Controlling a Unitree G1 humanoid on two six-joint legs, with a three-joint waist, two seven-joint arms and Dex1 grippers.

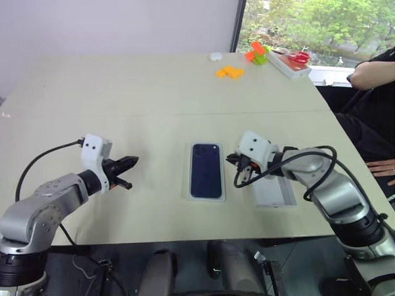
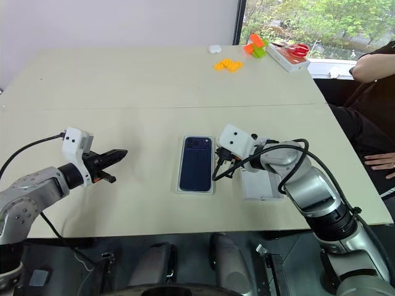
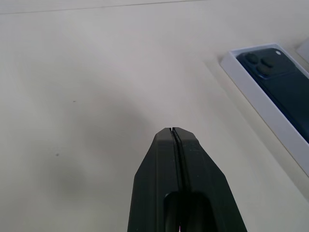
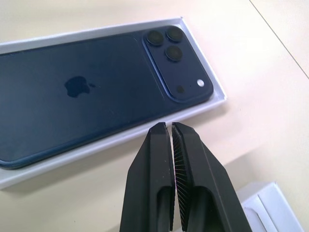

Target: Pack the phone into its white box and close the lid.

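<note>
The phone (image 4: 82,96) lies face down inside the white box (image 4: 212,104), near the middle of the counter (image 1: 154,92), its glossy navy back up and the square camera bump at the end farther from the robot. The tray's white rim shows all round the phone. Just to the right of the box, lying flat on the counter, is the lid (image 1: 274,192), its plain whitish side up; the right forearm passes over part of it, so the lid is not yet on the box.

The right gripper (image 1: 239,165) hangs just beside the right edge of the box, near the camera end, pointing down and toward the phone. Its jaws are closed with only a thin slit between them and hold nothing; in the right wrist view the tips sit over bare counter just outside the tray's rim, not touching it as far as can be seen.

The left gripper (image 1: 128,164) is well apart from the box on its left, pointing toward it above the bare counter, jaws pressed together and empty.

At the far right corner of the counter lie orange blocks (image 1: 229,72), an orange and green piece (image 1: 257,53), a small white object (image 1: 215,56) and a white tray (image 1: 285,64) with red scissors (image 1: 299,57). A person's arm (image 1: 370,74) rests at the right edge
</note>
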